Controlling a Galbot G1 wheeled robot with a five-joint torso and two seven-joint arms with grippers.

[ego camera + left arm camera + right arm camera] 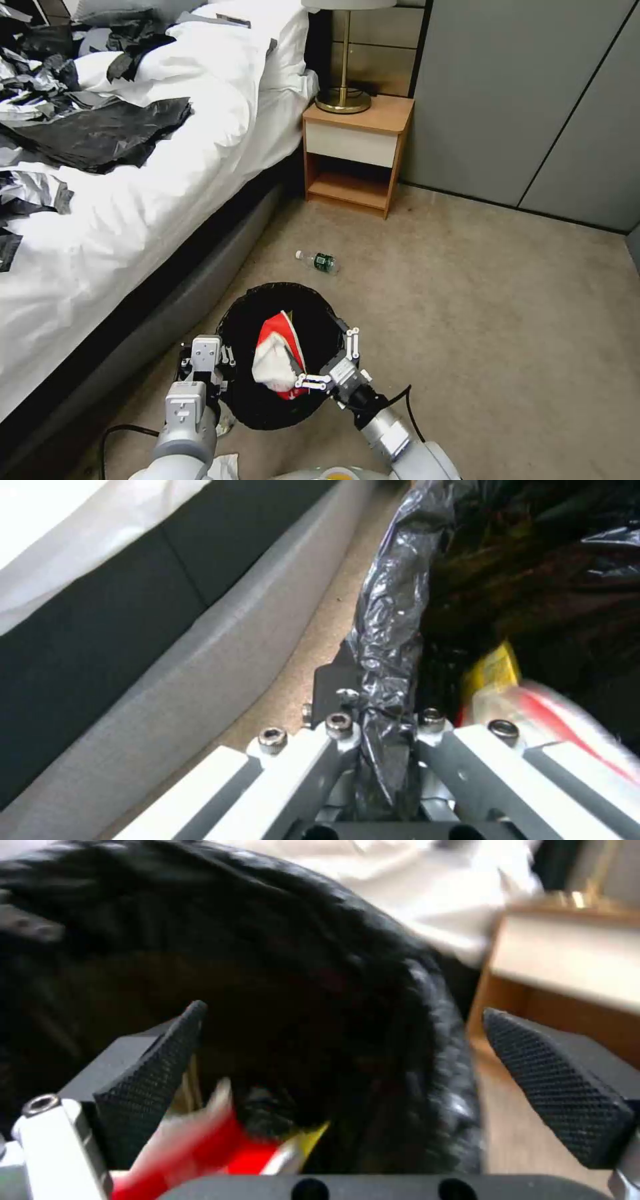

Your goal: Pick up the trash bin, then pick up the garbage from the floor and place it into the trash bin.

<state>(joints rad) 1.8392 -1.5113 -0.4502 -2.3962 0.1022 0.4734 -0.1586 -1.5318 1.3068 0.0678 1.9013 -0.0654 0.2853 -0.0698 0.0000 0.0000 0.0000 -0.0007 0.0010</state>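
bottle [319, 261] lies beyond the trash bin [267, 300]; right claw [337, 357] gapes empty above the bin, left claw [380, 720] pinches the bin's liner rim.

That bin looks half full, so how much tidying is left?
Done: the left gripper holds the trash bin by its lined rim. In hand: a red-and-white packet drops in from the open right gripper. Left: a clear bottle on the carpet.
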